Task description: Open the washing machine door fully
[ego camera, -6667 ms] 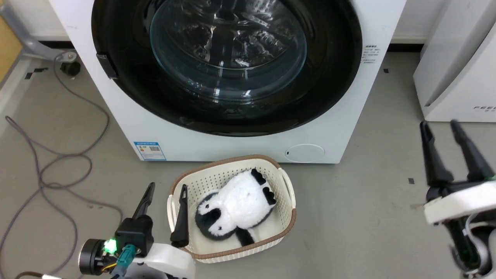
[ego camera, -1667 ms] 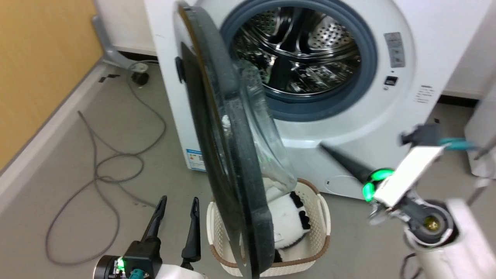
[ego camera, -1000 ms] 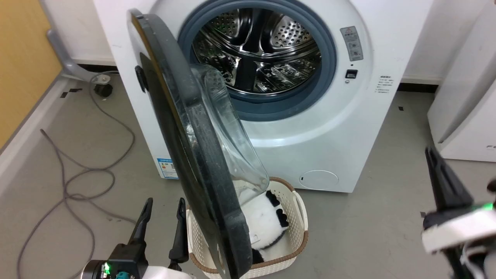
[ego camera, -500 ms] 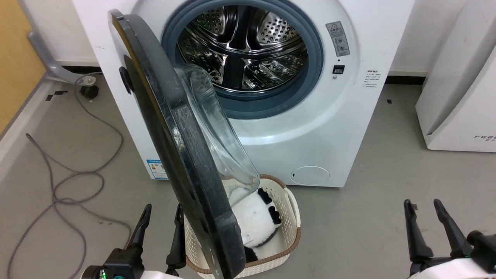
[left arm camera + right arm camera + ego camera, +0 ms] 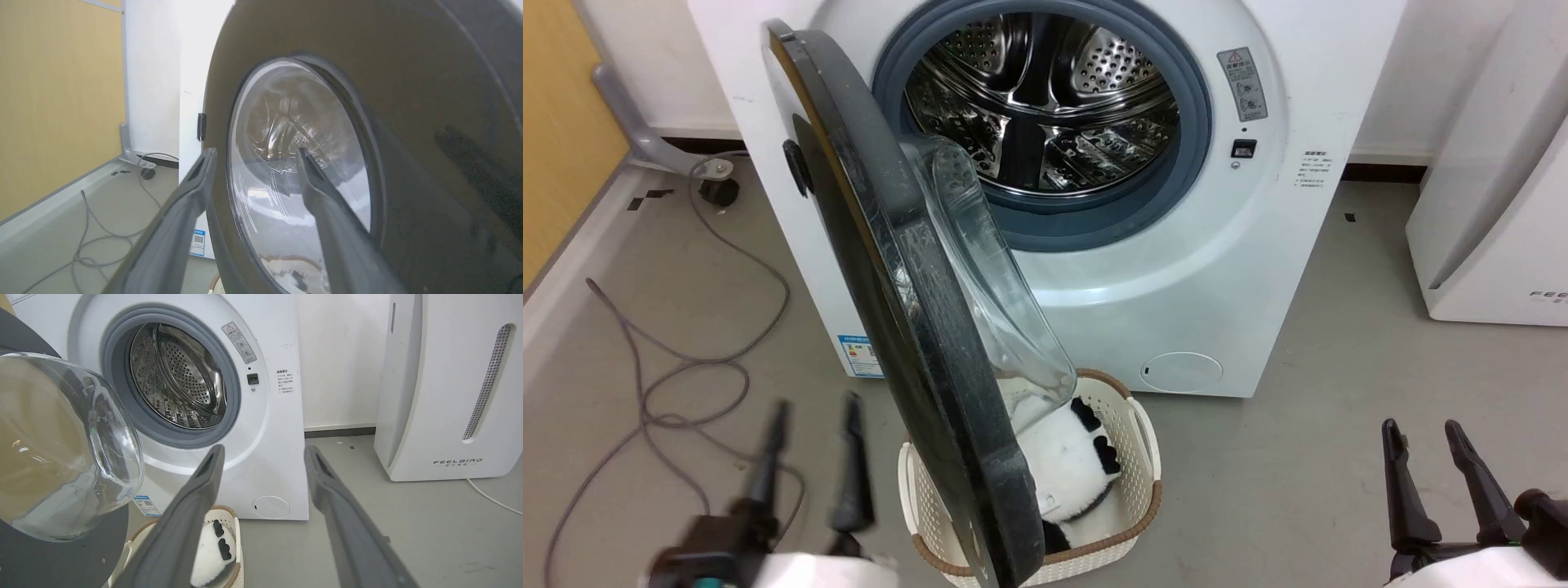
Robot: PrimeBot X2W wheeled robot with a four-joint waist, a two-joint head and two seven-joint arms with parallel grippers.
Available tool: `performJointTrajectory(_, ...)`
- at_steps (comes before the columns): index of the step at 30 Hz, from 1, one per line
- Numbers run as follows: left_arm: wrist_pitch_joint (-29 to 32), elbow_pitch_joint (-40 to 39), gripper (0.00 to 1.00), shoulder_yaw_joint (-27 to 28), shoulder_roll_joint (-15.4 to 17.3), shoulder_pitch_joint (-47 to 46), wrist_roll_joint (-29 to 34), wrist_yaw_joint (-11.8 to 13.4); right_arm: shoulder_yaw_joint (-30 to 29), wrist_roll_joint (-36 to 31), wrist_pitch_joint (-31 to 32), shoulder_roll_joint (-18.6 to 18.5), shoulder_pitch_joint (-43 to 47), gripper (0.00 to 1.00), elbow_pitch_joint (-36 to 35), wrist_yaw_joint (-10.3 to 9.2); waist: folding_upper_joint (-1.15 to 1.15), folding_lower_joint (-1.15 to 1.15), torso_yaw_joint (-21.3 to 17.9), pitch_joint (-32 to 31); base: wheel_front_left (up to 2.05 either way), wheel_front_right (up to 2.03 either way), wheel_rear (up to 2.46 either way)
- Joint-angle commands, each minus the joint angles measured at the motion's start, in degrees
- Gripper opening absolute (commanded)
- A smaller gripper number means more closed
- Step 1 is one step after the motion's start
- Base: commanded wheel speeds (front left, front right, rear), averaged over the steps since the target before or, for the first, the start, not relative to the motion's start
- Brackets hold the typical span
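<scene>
Left gripper (image 5: pixel 817 402) leftward; basket (image 5: pixel 1150 457) beneath door (image 5: pixel 882 237)

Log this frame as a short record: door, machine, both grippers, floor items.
door: large round glossy black washing machine door with clear glass bowl, swung out, hinged on the left, roughly square to the front
machine: big white front-loading washing machine, perforated steel drum exposed, no laundry seen
left gripper: open, empty, beside the door's outer face
right gripper: open, empty, low right, apart from the door
floor: cream perforated plastic basket holding a black-and-white plush toy, under the door's lower edge
</scene>
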Motion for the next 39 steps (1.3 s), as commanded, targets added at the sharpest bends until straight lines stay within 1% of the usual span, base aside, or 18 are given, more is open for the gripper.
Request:
performJointTrajectory(1,-0.3,-2.1,1.00,0.8,0.1,-0.7,-1.0,0.7,-0.1,-0.1,-0.4,0.4,0.6,1.00,0.1,0.05,0.00,0.00,0.1,0.0,0.00,0.00,0.00)
performJointTrajectory(3,-0.3,-5.5,1.00,1.8,0.1,-1.6,-1.5,1.4,-0.1,0.0,-0.4,0.5,0.6,1.00,0.2,0.05,0.00,0.00,0.3,0.0,0.00,0.00,0.00)
performJointTrajectory(4,-0.3,-7.3,0.85,2.1,0.1,-2.1,-1.5,1.7,0.0,0.2,-0.4,0.5,0.6,1.00,0.3,0.05,0.00,0.00,0.4,0.0,0.00,0.00,0.00)
performJointTrajectory(5,-0.3,-9.1,0.04,2.4,0.1,-2.7,-1.3,2.0,0.0,0.3,-0.3,0.6,0.6,1.00,0.3,0.05,0.00,0.00,0.4,0.0,0.00,0.00,0.00)
performJointTrajectory(6,-0.3,-10.9,0.00,2.6,0.1,-3.3,-1.0,2.3,0.1,0.3,-0.3,0.6,0.6,1.00,0.4,0.05,0.00,0.00,0.4,0.0,0.00,0.00,0.00)
performJointTrajectory(10,-0.3,-17.3,0.00,2.7,0.1,-6.0,-1.1,3.6,0.1,0.5,-0.3,0.6,0.5,1.00,0.4,0.05,0.00,0.00,0.4,0.1,0.00,0.00,0.00)
performJointTrajectory(11,-0.3,-17.3,0.00,2.7,0.1,-6.0,-1.1,3.6,0.1,0.5,-0.3,0.6,0.5,1.00,0.4,0.05,0.00,0.00,0.4,0.1,0.00,0.00,0.00)
performJointTrajectory(15,-0.3,-22.3,0.00,1.7,0.1,-9.6,-0.9,3.9,0.1,0.6,-0.2,0.7,0.4,1.00,0.5,0.05,0.00,0.00,0.3,0.1,0.00,0.00,0.00)
performJointTrajectory(20,-0.3,-24.9,0.00,-1.0,0.1,-11.3,-0.6,3.3,0.1,0.7,-0.2,0.8,0.4,1.00,0.6,0.05,0.00,0.00,0.1,0.0,0.00,0.00,0.00)
performJointTrajectory(21,-0.3,-25.0,0.00,-2.0,0.1,-11.3,-1.2,3.0,0.1,0.8,-0.2,0.8,0.4,1.00,0.7,0.05,0.00,0.00,0.0,0.0,0.00,0.00,0.00)
performJointTrajectory(23,-0.3,-24.9,0.00,-4.8,0.1,-11.0,-5.4,2.7,0.1,0.8,-0.3,0.8,0.5,1.00,0.8,0.05,0.00,0.00,0.1,-0.1,0.00,0.00,0.00)
performJointTrajectory(25,0.4,-24.2,0.00,-7.1,1.0,-11.1,-4.5,1.3,0.1,0.9,-0.5,0.9,0.6,1.00,0.8,0.05,0.00,0.00,0.2,-0.2,0.00,0.00,0.00)
performJointTrajectory(27,2.3,-24.1,0.00,-9.5,1.4,-11.2,-3.7,0.4,0.1,0.9,-0.6,1.0,0.7,1.00,1.0,0.05,0.00,0.00,0.2,-0.3,0.00,0.00,0.00)
performJointTrajectory(31,7.8,-23.6,0.00,-14.8,1.3,-10.9,-4.1,-0.9,0.2,0.9,-1.1,1.1,0.6,1.00,1.3,0.05,0.00,0.00,0.5,-0.4,0.00,0.00,0.00)
performJointTrajectory(35,13.3,-21.8,0.00,-18.5,1.3,-9.4,-5.4,-1.1,0.6,1.2,-1.2,1.2,0.5,1.00,1.7,0.05,0.00,0.00,0.8,-0.3,0.00,0.00,0.00)
performJointTrajectory(39,18.4,-19.8,0.00,-21.0,1.6,-7.5,-6.2,-1.0,0.8,1.3,-1.3,1.3,0.4,1.00,2.2,0.05,0.00,0.00,0.9,-0.2,0.00,0.00,0.00)
